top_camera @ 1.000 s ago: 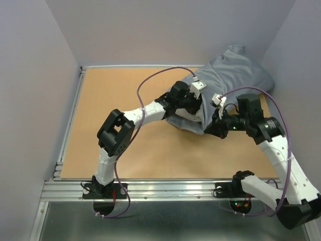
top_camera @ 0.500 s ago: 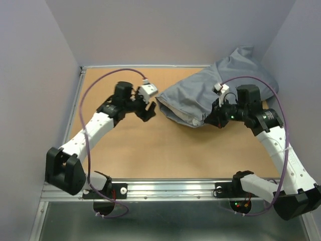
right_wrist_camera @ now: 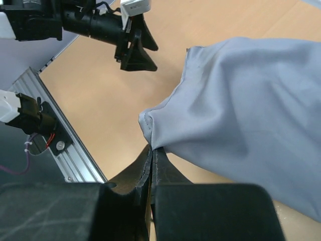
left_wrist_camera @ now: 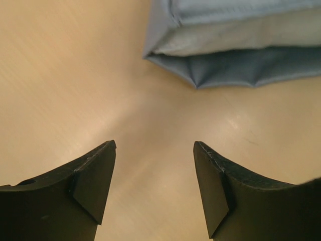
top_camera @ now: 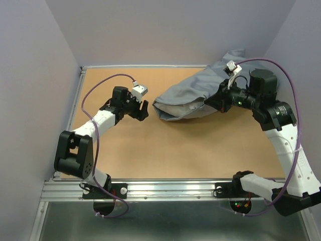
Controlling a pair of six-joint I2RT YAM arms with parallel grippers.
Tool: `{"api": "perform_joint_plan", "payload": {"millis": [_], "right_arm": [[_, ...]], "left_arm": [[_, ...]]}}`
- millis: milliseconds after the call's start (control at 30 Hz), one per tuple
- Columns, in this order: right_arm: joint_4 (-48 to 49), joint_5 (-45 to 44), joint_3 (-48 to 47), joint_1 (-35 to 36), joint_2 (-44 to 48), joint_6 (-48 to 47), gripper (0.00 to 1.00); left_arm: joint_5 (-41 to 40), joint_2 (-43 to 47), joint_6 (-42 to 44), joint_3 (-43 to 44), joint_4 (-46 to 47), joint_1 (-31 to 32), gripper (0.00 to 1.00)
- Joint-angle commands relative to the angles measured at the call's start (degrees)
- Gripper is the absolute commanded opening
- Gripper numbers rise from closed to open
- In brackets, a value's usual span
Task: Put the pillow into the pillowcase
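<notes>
Pillow (top_camera: 181, 111) lies inside pillowcase (top_camera: 200, 90), on table's (top_camera: 125, 145) right.

1. pillowcase (top_camera: 200, 93): thin blue-grey sack, wrinkled and lifted high at its mouth end. It bulges with the pillow inside. A fold of its edge is pinched between the closed jaws of the right gripper (right_wrist_camera: 152, 156).
2. pillow (left_wrist_camera: 241, 37): off-white and almost fully inside (only a pale strip shows at the mouth, sandwiched between the upper and lower cloth layers).
3. The mouth faces the left gripper (left_wrist_camera: 154, 148), straight ahead of its spread jaws and clear of them, with no contact.
</notes>
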State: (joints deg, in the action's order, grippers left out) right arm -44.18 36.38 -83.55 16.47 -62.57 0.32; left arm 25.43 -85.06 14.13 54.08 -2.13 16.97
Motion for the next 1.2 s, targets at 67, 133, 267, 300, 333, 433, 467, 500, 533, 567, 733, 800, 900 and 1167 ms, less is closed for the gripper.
{"api": "perform_joint_plan", "payload": {"millis": [67, 133, 267, 300, 333, 433, 467, 500, 533, 567, 733, 800, 900, 1167], "right_arm": [[4.3, 1.6, -5.8, -0.2, 2.1, 2.7, 0.01], [4.2, 1.2, -6.2, -0.2, 2.3, 2.9, 0.01], [4.3, 0.4, -6.7, -0.2, 2.7, 3.4, 0.01], [4.3, 0.2, -6.8, -0.3, 2.7, 3.6, 0.00], [4.3, 0.1, -7.0, -0.2, 2.7, 3.7, 0.01], [4.2, -0.1, -7.7, -0.2, 2.7, 4.1, 0.01], [4.2, -0.3, -7.9, -0.2, 2.7, 4.3, 0.01], [4.2, -0.4, -8.1, -0.2, 2.6, 4.3, 0.01], [4.0, -0.6, -8.3, -0.2, 2.6, 4.5, 0.01], [3.9, -0.8, -8.9, -0.2, 2.6, 4.7, 0.00], [3.1, -1.7, -11.7, -0.2, 1.8, 5.7, 0.01], [3.0, -2.5, -14.0, -0.2, 1.2, 6.3, 0.00], [2.6, -3.9, -17.2, -0.2, -0.1, 6.7, 0.01], [1.5, -6.0, -20.0, -0.2, -1.0, 4.8, 0.00]], "left_arm": [[4.7, -4.8, -12.4, 3.8, 11.7, 0.2, 0.70], [6.3, -6.6, -13.9, 3.0, 12.8, 0.1, 0.68], [8.1, -7.8, -14.0, 0.2, 14.2, 1.0, 0.65], [7.7, -7.7, -14.0, -0.2, 14.3, 1.2, 0.64], [7.2, -7.9, -14.0, -0.6, 14.5, 1.6, 0.64], [7.2, -9.5, -17.5, -1.2, 17.8, 1.8, 0.64], [7.4, -10.1, -18.3, -0.7, 18.3, 1.9, 0.64], [7.3, -10.8, -18.8, -0.2, 18.9, 1.9, 0.64], [7.2, -12.3, -19.7, 0.3, 19.4, 2.0, 0.64], [6.1, -13.0, -20.2, 1.5, 20.0, 2.0, 0.63], [5.2, -19.0, -22.1, 5.8, 21.6, 2.0, 0.57], [4.1, -21.3, -23.4, 8.0, 21.5, 2.1, 0.52], [5.1, -22.3, -24.7, 9.7, 23.0, 1.9, 0.49], [20.4, -14.1, -32.1, 4.2, 34.9, 1.0, 0.54]]}}
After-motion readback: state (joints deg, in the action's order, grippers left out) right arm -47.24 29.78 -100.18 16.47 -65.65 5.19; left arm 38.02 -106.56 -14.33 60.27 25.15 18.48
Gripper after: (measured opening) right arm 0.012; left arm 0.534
